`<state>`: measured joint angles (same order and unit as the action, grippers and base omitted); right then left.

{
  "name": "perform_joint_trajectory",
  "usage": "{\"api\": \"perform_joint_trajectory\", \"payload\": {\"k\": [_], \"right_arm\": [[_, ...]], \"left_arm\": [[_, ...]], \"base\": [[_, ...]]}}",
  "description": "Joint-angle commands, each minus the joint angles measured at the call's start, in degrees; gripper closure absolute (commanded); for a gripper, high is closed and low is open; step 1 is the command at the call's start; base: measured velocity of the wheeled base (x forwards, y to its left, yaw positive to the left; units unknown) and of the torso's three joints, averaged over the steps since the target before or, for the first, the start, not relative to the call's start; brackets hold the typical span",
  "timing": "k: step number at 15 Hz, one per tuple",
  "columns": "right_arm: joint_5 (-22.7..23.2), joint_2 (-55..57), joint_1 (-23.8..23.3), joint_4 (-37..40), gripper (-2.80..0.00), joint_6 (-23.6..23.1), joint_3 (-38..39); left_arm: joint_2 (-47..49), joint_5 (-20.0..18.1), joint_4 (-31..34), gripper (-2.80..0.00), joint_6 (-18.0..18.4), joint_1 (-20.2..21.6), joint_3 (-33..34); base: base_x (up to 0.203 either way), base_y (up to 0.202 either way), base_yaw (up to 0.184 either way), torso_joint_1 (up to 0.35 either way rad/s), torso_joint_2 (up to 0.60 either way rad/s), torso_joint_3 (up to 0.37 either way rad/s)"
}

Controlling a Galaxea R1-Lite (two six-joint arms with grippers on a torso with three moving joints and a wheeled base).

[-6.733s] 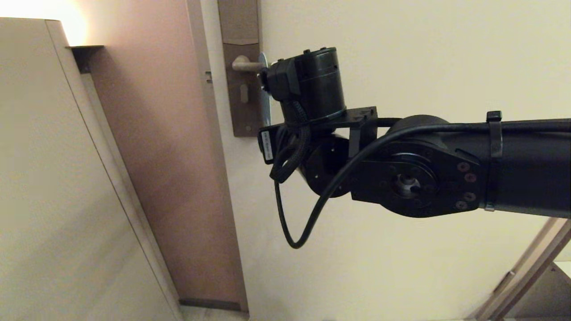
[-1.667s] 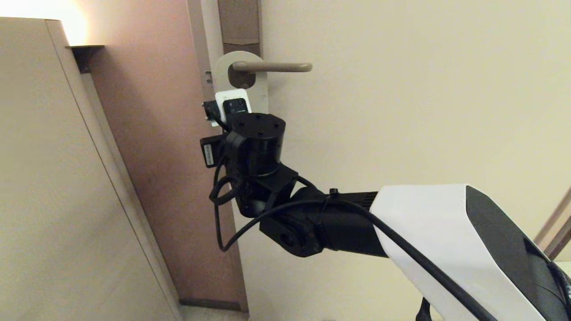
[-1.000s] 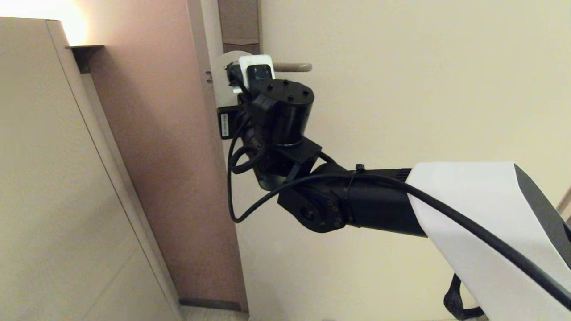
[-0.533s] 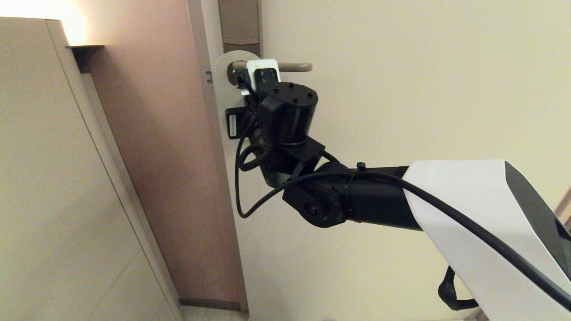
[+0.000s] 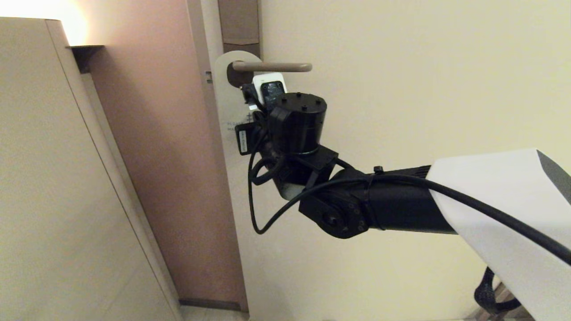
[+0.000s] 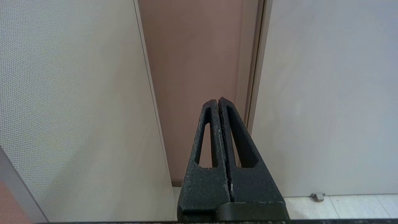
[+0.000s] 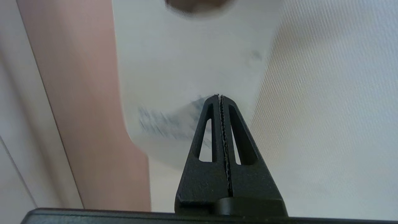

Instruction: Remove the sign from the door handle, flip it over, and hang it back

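While the sign (image 5: 228, 96) hangs on the door handle (image 5: 272, 67) with its white, blue-lettered face outward, the right gripper (image 7: 220, 97) sits just in front of the card's lower part. Its two fingers (image 7: 211, 130) are pressed together with nothing between them, the tips pointing at the blurred band of blue text. From the head view the lever passes through the card's oval hole, and the card lies flat against the brown-grey backplate (image 5: 238, 22) near the door's (image 5: 401, 89) edge (no table shows in any view, so the door is the only reference). The right arm (image 5: 379, 205) reaches in from the lower right of the head view, its black wrist housing covering the sign's right side below the lever; whether the fingertips touch the card cannot be told.

The left gripper (image 6: 218, 100) is away from the handle, pointed at the pinkish wall strip (image 6: 192, 62) between a textured panel (image 6: 68, 93) and the door, low enough that the floor (image 6: 342, 202) shows. Its fingers are likewise closed on nothing.
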<state>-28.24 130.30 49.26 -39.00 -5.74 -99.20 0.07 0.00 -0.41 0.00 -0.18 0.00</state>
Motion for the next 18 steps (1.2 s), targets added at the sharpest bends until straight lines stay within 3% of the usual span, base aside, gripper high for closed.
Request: {"api": "perform_joint_trajectory", "payload": {"k": [1,5,9,13,18], "right_arm": [[-0.2,-6.04,-0.58,-0.05,0.0,-0.1,7.97],[-0.4,-17.42,-4.22,2.42,0.0,-0.17,24.88],[-0.45,-31.99,-11.99,13.29,0.0,0.05,39.22],[-0.53,-45.44,-21.4,30.6,0.0,0.64,46.39],[-2.02,-62.6,-33.19,42.41,0.0,0.63,53.81]], "left_arm": [[0.01,0.0,-0.02,0.0,0.0,0.01,0.0],[0.01,0.0,-0.02,0.0,0.0,0.01,0.0],[0.01,0.0,-0.02,0.0,0.0,0.01,0.0],[-0.06,0.0,-0.02,0.0,0.0,0.01,0.0],[0.01,0.0,-0.02,0.0,0.0,0.01,0.0]], "base": [[0.0,0.0,0.0,0.0,0.0,0.0],[0.0,0.0,0.0,0.0,0.0,0.0],[0.0,0.0,0.0,0.0,0.0,0.0],[0.0,0.0,0.0,0.0,0.0,0.0],[0.0,0.0,0.0,0.0,0.0,0.0]]}}
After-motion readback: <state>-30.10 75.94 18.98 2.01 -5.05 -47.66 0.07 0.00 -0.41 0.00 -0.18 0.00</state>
